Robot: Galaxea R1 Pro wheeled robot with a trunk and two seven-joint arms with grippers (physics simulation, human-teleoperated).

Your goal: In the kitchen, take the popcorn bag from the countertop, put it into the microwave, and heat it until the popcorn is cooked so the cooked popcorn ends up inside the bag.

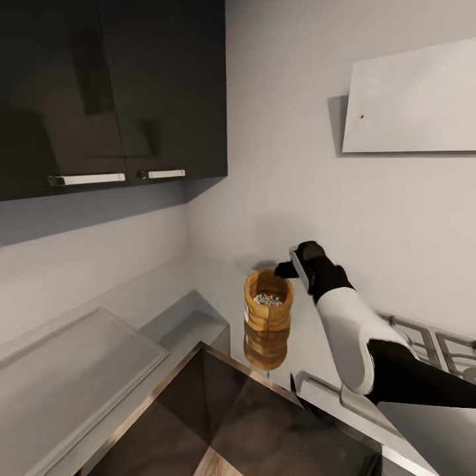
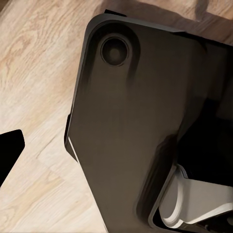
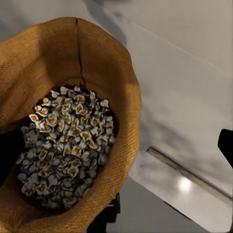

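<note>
Nearest the head camera lies a dark glossy slab with a metallic edge (image 1: 218,423), slanting across the bottom of the picture; what it belongs to is hard to tell. Beyond it, the popcorn bag (image 1: 268,316) stands upright on the countertop (image 1: 132,311), its tan sides mirrored in the glossy grey surface below it. Pale popcorn (image 1: 268,299) shows through the open mouth.

From the right side, the white-and-black right arm (image 1: 360,340) reaches to the bag, and the right gripper (image 1: 288,268) sits at the far rim of the bag, touching or just beside it. Whether its fingers pinch the rim or stand apart around it cannot be told from here.

From the right wrist camera, the bag (image 3: 97,73) is seen from above at close range, its rolled burlap rim curving around a heap of whitish popped pieces with yellow centres (image 3: 68,145). 1 dark finger tip (image 3: 226,145) shows at the picture's edge, apart from the bag, over the grey worktop (image 3: 194,97).

Dark upper cabinets with 2 pale handles (image 1: 112,92) hang on the left wall, and a flat grey hood (image 1: 410,99) juts from the right wall, above the hob grates (image 1: 430,340).

Over on the left wrist camera, a dark robot body part (image 2: 131,121) lies over wood floor (image 2: 34,73); the left gripper's state cannot be told.
</note>
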